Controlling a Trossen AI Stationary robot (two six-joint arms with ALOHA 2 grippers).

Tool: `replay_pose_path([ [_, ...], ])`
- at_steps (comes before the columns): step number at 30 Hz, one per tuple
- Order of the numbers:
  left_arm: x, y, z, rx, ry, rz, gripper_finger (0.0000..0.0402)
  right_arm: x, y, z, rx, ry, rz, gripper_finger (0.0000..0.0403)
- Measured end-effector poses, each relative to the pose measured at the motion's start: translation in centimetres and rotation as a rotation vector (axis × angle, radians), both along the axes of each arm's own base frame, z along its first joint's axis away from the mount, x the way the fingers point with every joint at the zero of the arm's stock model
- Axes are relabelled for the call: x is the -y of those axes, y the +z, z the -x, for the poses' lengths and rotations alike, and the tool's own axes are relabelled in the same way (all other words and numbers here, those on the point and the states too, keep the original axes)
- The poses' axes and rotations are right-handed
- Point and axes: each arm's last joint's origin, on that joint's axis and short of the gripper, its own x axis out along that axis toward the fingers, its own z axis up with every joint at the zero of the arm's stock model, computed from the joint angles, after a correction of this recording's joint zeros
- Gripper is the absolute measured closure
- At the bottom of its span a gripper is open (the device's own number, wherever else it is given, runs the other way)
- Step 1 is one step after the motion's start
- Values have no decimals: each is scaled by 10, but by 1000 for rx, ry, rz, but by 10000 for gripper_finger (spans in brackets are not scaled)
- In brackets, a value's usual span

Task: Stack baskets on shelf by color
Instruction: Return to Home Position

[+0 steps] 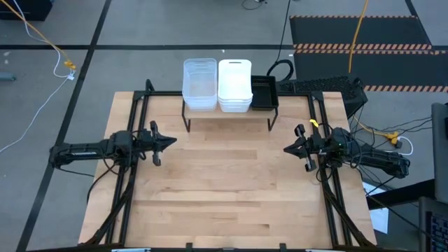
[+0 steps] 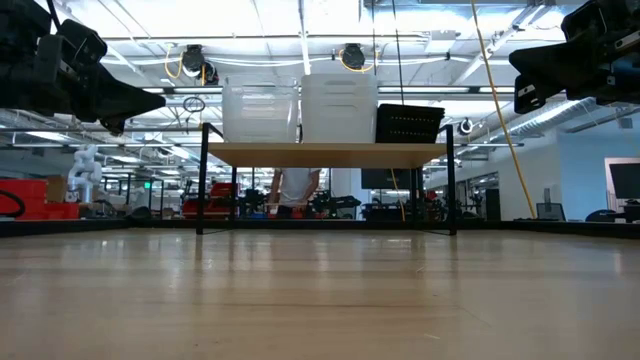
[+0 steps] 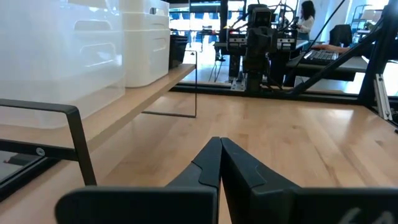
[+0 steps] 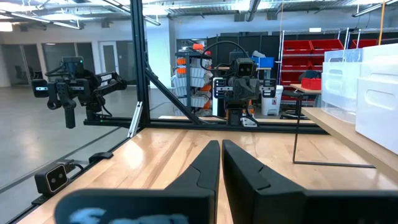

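Note:
The shelf (image 1: 227, 116), a light-wood riser on thin black legs, stands at the table's far edge. On its top rest a stack of clear baskets (image 1: 199, 84) at the left, a stack of white baskets (image 1: 235, 85) in the middle and a stack of black slatted baskets (image 1: 264, 92) at the right. They also show in the low view: clear baskets (image 2: 260, 110), white baskets (image 2: 339, 107), black baskets (image 2: 408, 124). My left gripper (image 1: 173, 141) is shut and empty above the table's left side. My right gripper (image 1: 287, 148) is shut and empty above the table's right side.
Black frame rails (image 1: 133, 140) run along the table's left and right sides under the arms. A person (image 2: 296, 190) stands in the room beyond the shelf. The broad wooden table (image 1: 224, 189) lies between the two arms.

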Motion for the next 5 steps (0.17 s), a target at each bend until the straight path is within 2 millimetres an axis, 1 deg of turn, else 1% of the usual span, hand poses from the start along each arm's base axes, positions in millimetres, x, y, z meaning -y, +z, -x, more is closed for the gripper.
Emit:
replay_pose_path([
  [5, 0, 0, 0, 0, 0, 0, 392, 0, 0, 0, 0, 0, 0, 392],
])
